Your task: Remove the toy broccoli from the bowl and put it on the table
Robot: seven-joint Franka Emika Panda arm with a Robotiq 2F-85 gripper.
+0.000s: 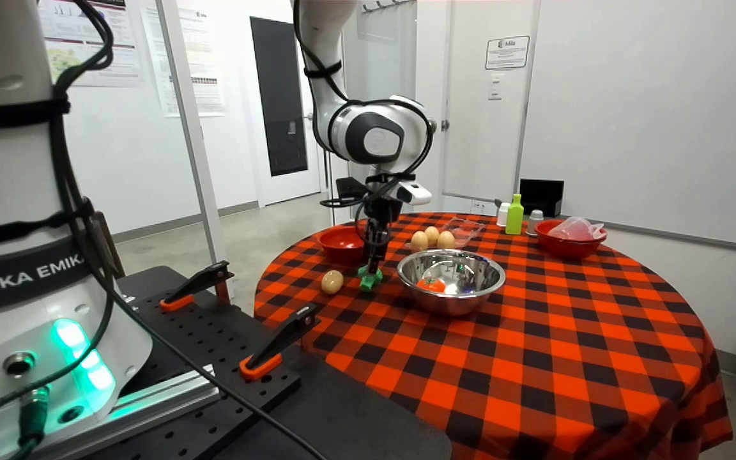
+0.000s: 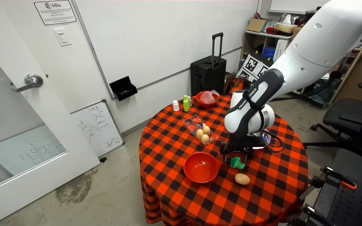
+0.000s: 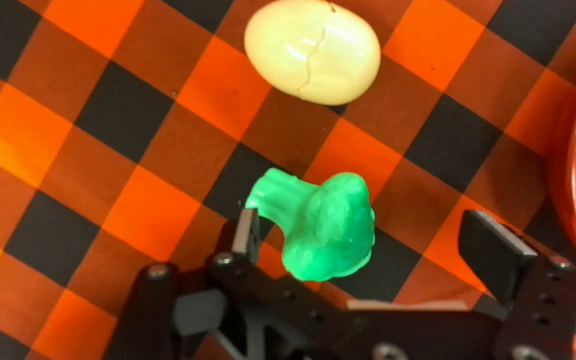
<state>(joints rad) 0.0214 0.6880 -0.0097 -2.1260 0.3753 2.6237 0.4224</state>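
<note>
The toy broccoli [image 3: 328, 230] is green and lies on its side on the checked table [image 1: 572, 358]; it shows in both exterior views [image 1: 370, 279] [image 2: 237, 163]. My gripper [image 3: 360, 235] is open just above it. In the wrist view the broccoli is between the fingers, nearer the left finger, with a wide gap to the right one. I cannot tell whether the left finger touches its stem. The silver bowl [image 1: 454, 303] stands beside the broccoli with a red-orange tomato-like toy [image 1: 430, 285] inside; in an exterior view the arm mostly hides the bowl [image 2: 266, 138].
A cracked toy egg [image 3: 313, 52] lies near the broccoli. An empty red dish [image 2: 200, 168] is close to the right finger. Several eggs [image 2: 205, 139] with a clear carton [image 2: 193, 121], a yellow-green bottle [image 1: 514, 215] and another red dish [image 1: 569, 246] stand farther off.
</note>
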